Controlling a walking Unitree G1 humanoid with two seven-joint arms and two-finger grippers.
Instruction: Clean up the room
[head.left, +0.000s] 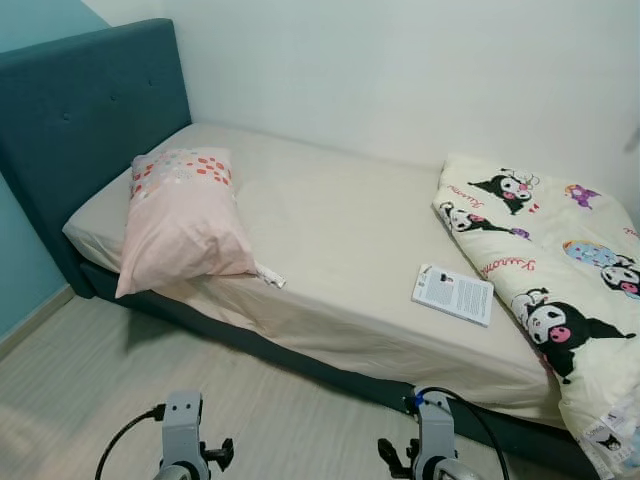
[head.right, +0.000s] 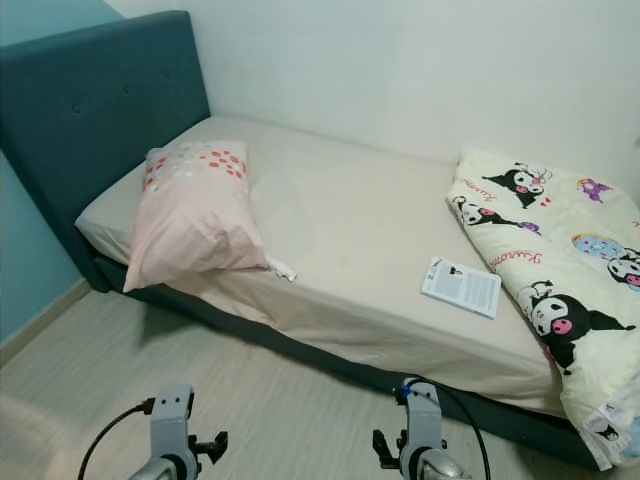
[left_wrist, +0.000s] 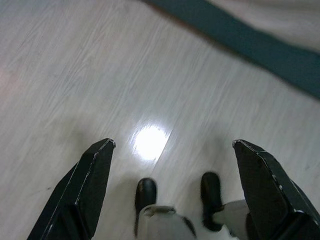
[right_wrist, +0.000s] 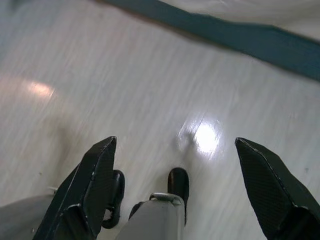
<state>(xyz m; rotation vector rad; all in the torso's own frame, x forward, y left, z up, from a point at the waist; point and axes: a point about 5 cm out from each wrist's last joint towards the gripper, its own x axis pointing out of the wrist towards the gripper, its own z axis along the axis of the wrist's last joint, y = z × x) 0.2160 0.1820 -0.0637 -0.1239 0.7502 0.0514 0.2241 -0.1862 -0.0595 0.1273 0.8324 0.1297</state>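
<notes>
a: which step is this? the robot stands on the wooden floor (head.left: 90, 400) facing the bed (head.left: 340, 230), so i'd judge it's at the start, sizing things up with nothing picked yet

b: agreed. both arms hang low. the left gripper (left_wrist: 172, 145) has its 2 fingers (left_wrist: 92, 180) spread wide and empty, pointing down at bare floor, with the bed's teal base (left_wrist: 250, 42) well beyond the fingertips. the right gripper (right_wrist: 175, 142) is the same: fingers (right_wrist: 95, 180) apart, holding nothing, the base (right_wrist: 240, 35) far ahead of the tips

a: so what needs tidying?

b: on the mattress, all well ahead of and above both sets of fingers: a pink pillow (head.left: 180, 220) lying askew and hanging over the near edge, a small white tube-like item (head.left: 270, 277) just beside its corner, a booklet (head.left: 453, 294) nearer the right gripper's side, and a cartoon-print quilt (head.left: 555, 290) bunched at the foot end, touching or nearly touching the booklet

a: next move?

b: i'd guess stepping closer and raising an arm; the booklet or the tube look like easy first picks for the right fingers. the quilt probably needs both grippers

a: any containers?

b: no bin, box or basket can be seen here, so where the loose items should go is unclear
</notes>
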